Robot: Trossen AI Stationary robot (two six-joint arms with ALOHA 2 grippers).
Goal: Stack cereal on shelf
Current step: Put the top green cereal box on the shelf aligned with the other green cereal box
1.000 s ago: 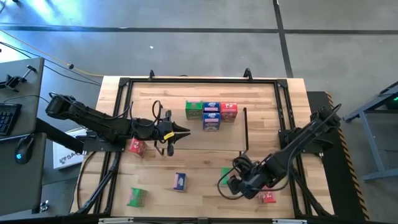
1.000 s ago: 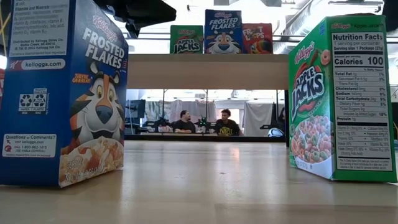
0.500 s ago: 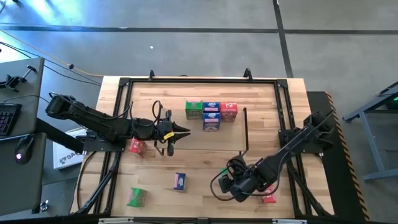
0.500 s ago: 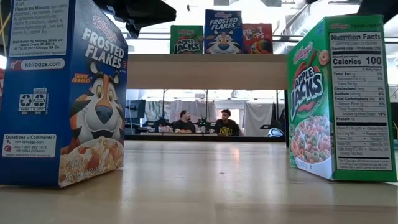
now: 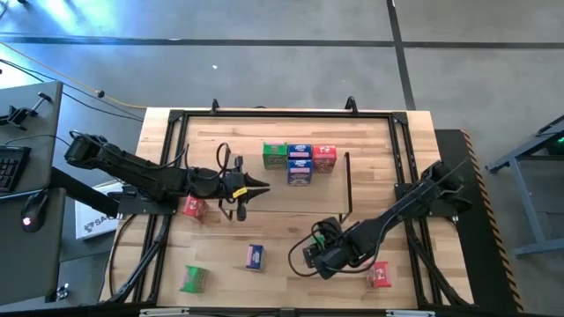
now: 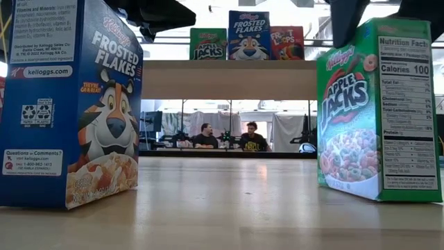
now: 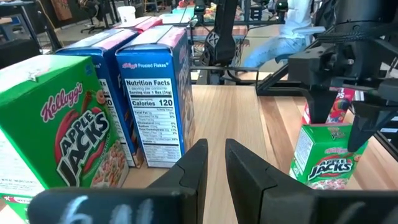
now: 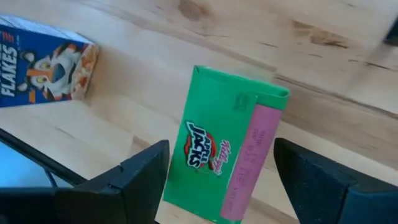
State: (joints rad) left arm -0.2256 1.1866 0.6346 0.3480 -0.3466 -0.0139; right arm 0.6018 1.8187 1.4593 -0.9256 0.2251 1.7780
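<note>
The table [image 5: 370, 167] is light wood planks inside a black metal frame, standing on a grey concrete floor crossed by dark seams. To its left, a desk edge carries a keyboard [image 5: 7, 167] and a mouse [image 5: 32, 216].

On the shelf [image 6: 229, 78], a pale wood board near the table's far side, a green box [image 5: 274, 156], a blue box [image 5: 300, 152] and a red box [image 5: 324, 157] stand in a row, with a second blue box [image 5: 299, 173] just in front of the first. Loose on the table are a red box [image 5: 194, 208] beside the left arm, a blue box [image 5: 255, 256] and a green box [image 5: 192, 279] near the front edge, and a red box [image 5: 380, 275] at the front right.

The left gripper [image 5: 263, 185] hangs just left of the shelf row, its fingers [image 7: 196, 167] drawn close with only a narrow slit and nothing between them. The right gripper [image 5: 310, 256] sits over an upright green box [image 8: 227, 152] at front centre, its fingers [image 8: 144, 171] spread wide to either side of it, not pressing it.

In the low view the room beyond shows two people [image 6: 229, 137] seated at a far table, under bright ceiling light.
</note>
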